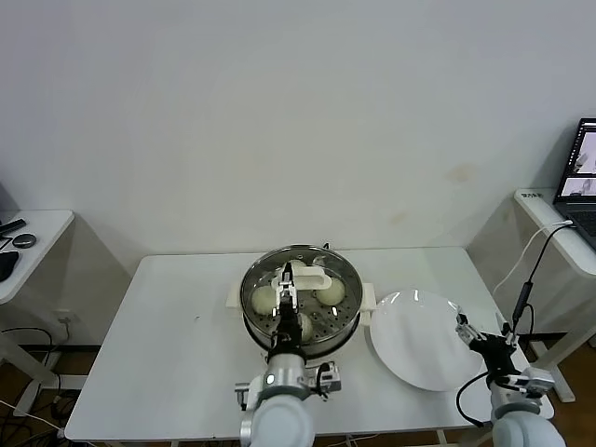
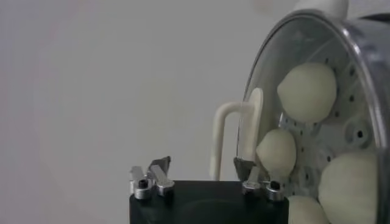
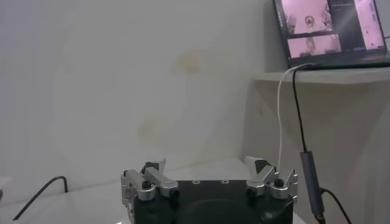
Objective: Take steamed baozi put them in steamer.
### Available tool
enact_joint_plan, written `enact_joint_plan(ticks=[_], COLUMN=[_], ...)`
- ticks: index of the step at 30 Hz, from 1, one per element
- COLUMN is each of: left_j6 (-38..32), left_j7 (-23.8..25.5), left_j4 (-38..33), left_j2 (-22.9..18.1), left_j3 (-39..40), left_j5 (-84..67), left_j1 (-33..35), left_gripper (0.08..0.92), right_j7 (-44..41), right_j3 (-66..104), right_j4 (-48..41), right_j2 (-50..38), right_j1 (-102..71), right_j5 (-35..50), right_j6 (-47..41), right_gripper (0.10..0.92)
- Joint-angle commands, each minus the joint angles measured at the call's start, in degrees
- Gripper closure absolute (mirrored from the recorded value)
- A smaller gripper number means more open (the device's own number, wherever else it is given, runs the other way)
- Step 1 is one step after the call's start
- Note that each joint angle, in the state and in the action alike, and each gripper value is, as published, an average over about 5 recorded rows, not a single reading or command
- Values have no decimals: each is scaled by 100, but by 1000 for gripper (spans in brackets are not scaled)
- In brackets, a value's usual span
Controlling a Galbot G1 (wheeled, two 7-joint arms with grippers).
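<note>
Four steamed baozi (image 1: 264, 298) inside the steamer (image 1: 346, 321), lying on its perforated floor; glass lid (image 1: 279, 272) with white handle (image 1: 315, 277) set over them, rim seemingly seated on the steamer wall, though not certain from here. Steamer mid-bench (image 1: 168, 354), on a white pot base. White plate (image 1: 424, 340) just beside it toward the right, bare.

Left hand (image 1: 288, 291) above the steamer, fingers spread apart, holding nothing. In the left wrist view, left fingertips (image 2: 159, 164) wide, lid handle (image 2: 234, 137) standing between them and clear of both, buns (image 2: 308, 91) beyond under the glass. Handle's long axis at right angles to the line from finger to finger. Right hand (image 1: 484, 340) raised at the plate's far-right edge, well apart from the steamer, fingers apart too, empty, parked.

Judged: all buns placed, lid on, task essentially done. Next move likely the left hand drawing back off the handle. Key relation: handle directly between the left fingers, so any sideways drift risks nudging the lid. Left arm nearer by far.
</note>
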Motion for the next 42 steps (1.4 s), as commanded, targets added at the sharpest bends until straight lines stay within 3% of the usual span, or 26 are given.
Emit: enact_joint_plan(ticks=[1,5,9,14,19,23,32,42], left_j6=[-74,-233,-504,-1960,-2895,-3076,-2651,-2645], left_j7=[-264,-624,-1174,-1790,-1720,-1589,-1653,-1541], left_j4=[-1749,-2385,-2667,-2221,-1632,-1438,-1369,-1610], left_j2=[419,489,378,268,-15,-106,-267,-279], left_j3=[-522,-1148,-2007,-3615,-4488,-4585,-4112,-4026], left_j5=[-506,-1594,-3604,-7011,-8548,-8872,-8811,-8803], left_j1=[1102,1627,1972,2381,2831,3124,3599,4006], left_gripper=[182,178,177,177,177,177,177,177], right_j7=[-351,-522,-511,-465,-407,-365,-253,-242], right_j3=[-61,-144,-405,-712,-875,-871,-497,-419], right_j4=[64,195,359,394,387,441,766,1071], right_j2=[56,139,171,238,353,359,229,42], right_j1=[-99,-178,-284,-450,-693,-874,-1231,-1519], right_j5=[-412,-830,-837,-836,-887,-884,-1036,-1183], right_j6=[299,452,343,368,476,530,276,32], right_gripper=[203,203,203,203,203,203,203,203])
